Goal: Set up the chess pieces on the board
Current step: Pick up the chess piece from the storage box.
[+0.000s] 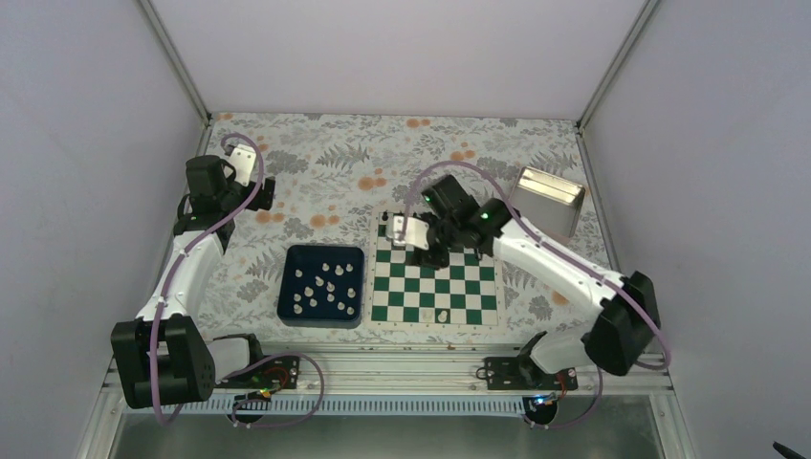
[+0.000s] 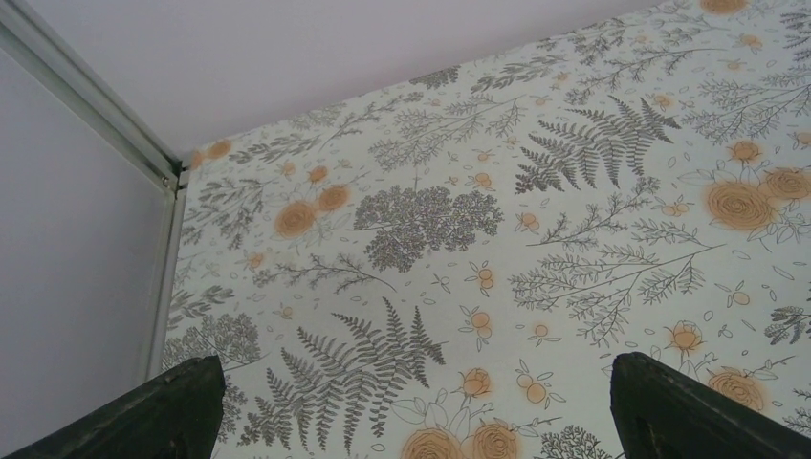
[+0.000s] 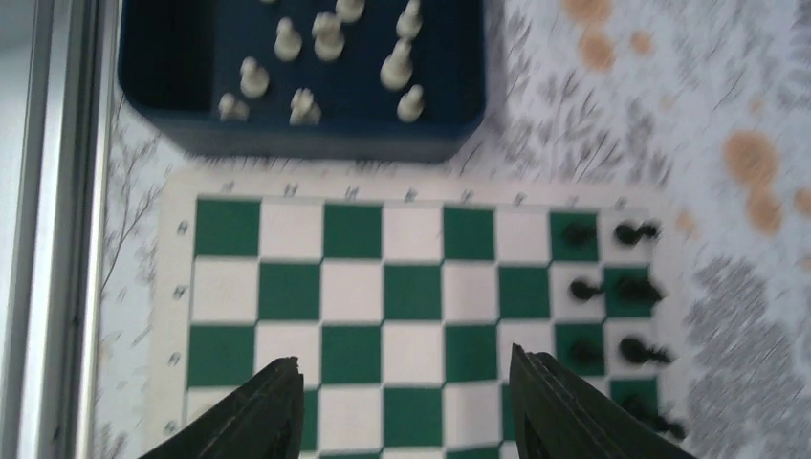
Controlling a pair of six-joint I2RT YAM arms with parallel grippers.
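The green-and-white board [image 1: 435,283] lies right of centre, also in the right wrist view [image 3: 383,292]. Two white chess pieces stand on its near row. Several white chess pieces [image 1: 325,285] lie in the navy tray [image 1: 290,304], seen too in the right wrist view [image 3: 325,36]. Small black pieces [image 3: 622,287] stand along the board's far rows. My right gripper [image 1: 423,251] hovers over the board's far part, open and empty [image 3: 406,368]. My left gripper [image 1: 263,191] is far left over the floral cloth, open and empty [image 2: 416,368].
A metal tin [image 1: 547,199] sits at the back right beyond the board. The floral tablecloth [image 1: 335,172] covers the table. White enclosure walls stand on three sides, and a metal rail [image 1: 383,368] runs along the near edge.
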